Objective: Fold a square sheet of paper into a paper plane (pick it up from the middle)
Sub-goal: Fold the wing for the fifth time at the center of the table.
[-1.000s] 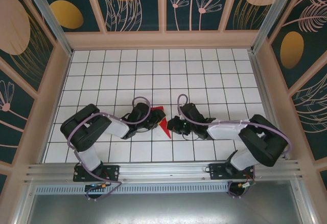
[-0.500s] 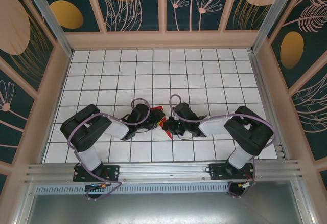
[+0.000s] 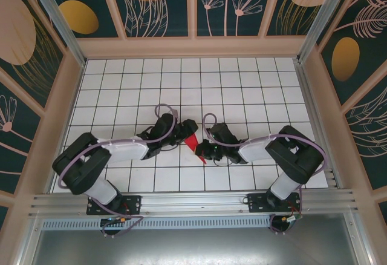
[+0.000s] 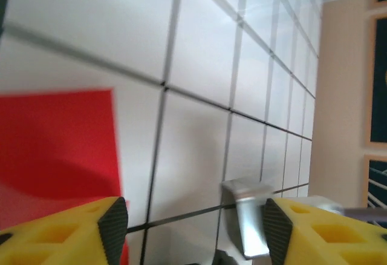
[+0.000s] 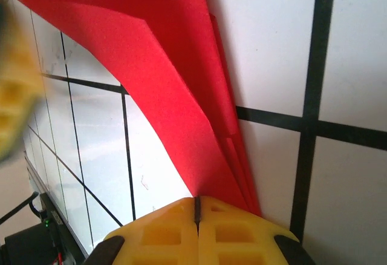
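Note:
The red paper plane (image 3: 193, 143) is a narrow folded wedge on the white grid table (image 3: 181, 89), between the two grippers. In the right wrist view its stacked red layers (image 5: 169, 77) run up from my right gripper (image 5: 195, 207), whose yellow jaws are pressed together on the paper's near end. From above, the right gripper (image 3: 203, 150) sits at the wedge's lower tip. My left gripper (image 3: 186, 128) is at the wedge's upper left end. Its jaws (image 4: 193, 229) stand apart with bare tile between them, and the red paper (image 4: 54, 150) lies flat to the left of its left finger (image 4: 113, 225).
A shiny metal bracket (image 4: 249, 216) shows close to the left gripper's right finger (image 4: 275, 225). Wooden walls (image 3: 66, 101) border the tiled table on the left, back and right. An aluminium rail (image 3: 193, 201) carries both arm bases at the near edge.
My right gripper moved left to the paper and shut on its lower end. My left gripper opened and let go, and the left arm rose higher above the table.

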